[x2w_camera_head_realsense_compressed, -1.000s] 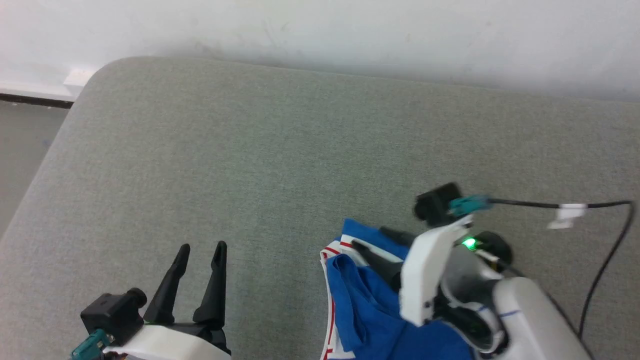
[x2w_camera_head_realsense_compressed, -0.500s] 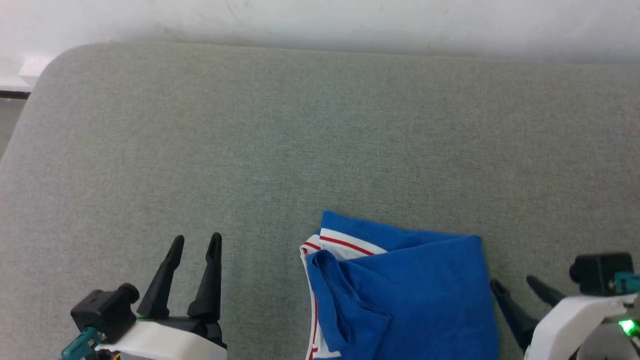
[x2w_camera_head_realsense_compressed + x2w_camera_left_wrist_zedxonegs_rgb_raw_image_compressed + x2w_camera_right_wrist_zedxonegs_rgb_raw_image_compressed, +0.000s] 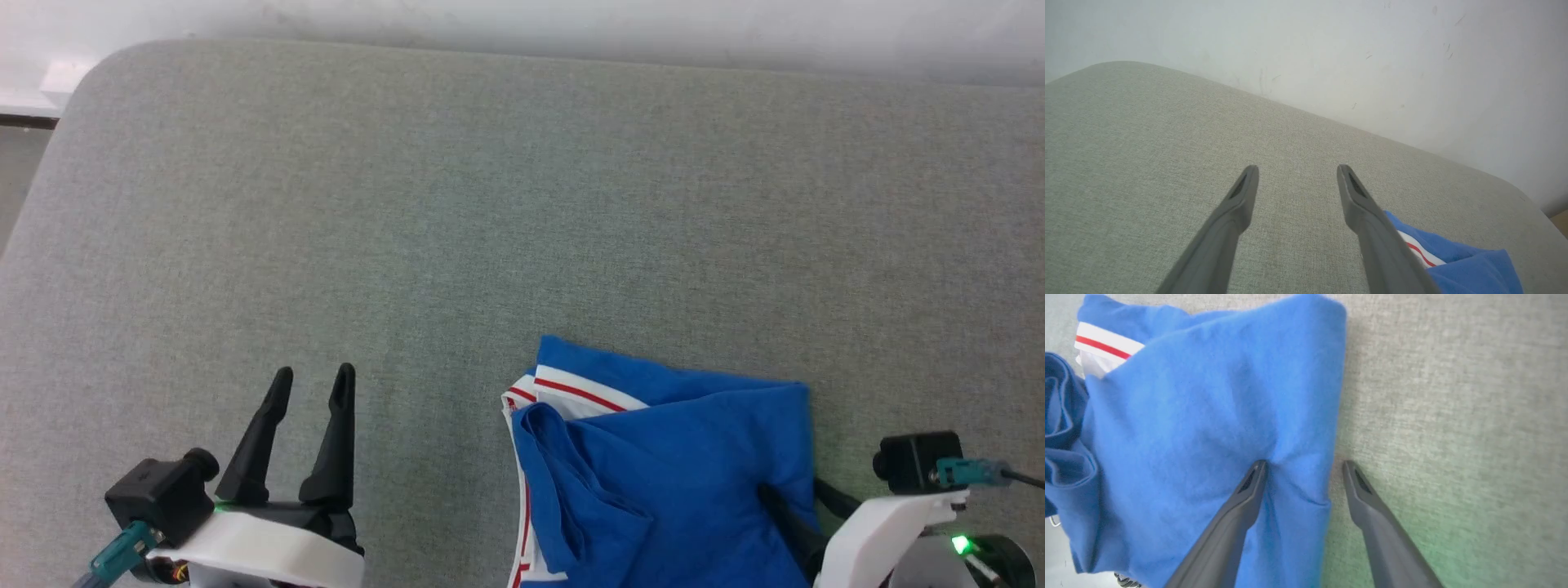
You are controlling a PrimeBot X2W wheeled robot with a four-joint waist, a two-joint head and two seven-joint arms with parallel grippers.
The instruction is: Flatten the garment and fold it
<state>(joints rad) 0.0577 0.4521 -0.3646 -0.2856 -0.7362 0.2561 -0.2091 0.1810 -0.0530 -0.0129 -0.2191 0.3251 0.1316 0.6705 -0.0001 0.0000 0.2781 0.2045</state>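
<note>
The garment (image 3: pixel 653 474), royal blue with a red-striped white trim showing at its top left, lies folded and rumpled on the grey cushion (image 3: pixel 457 212) near the front right. My right gripper (image 3: pixel 796 494) stands open astride the garment's right edge. In the right wrist view one of the fingers (image 3: pixel 1249 486) presses a dimple into the blue cloth (image 3: pixel 1200 416), while the other rests on bare cushion; the gripper (image 3: pixel 1304 463) holds nothing. My left gripper (image 3: pixel 314 376) is open and empty, well left of the garment. In the left wrist view that gripper (image 3: pixel 1297 167) points at the wall, with the garment (image 3: pixel 1457 265) at lower right.
The cushion's rounded back left corner (image 3: pixel 90 73) meets a white wall (image 3: pixel 522 24), and floor (image 3: pixel 16 188) drops away on the left. A black cable (image 3: pixel 1024 480) runs from my right wrist camera.
My right arm pulled back off the garment's collar end to the right, then came in so its fingers straddle the right edge. The head camera shifted. The left gripper stayed put.
</note>
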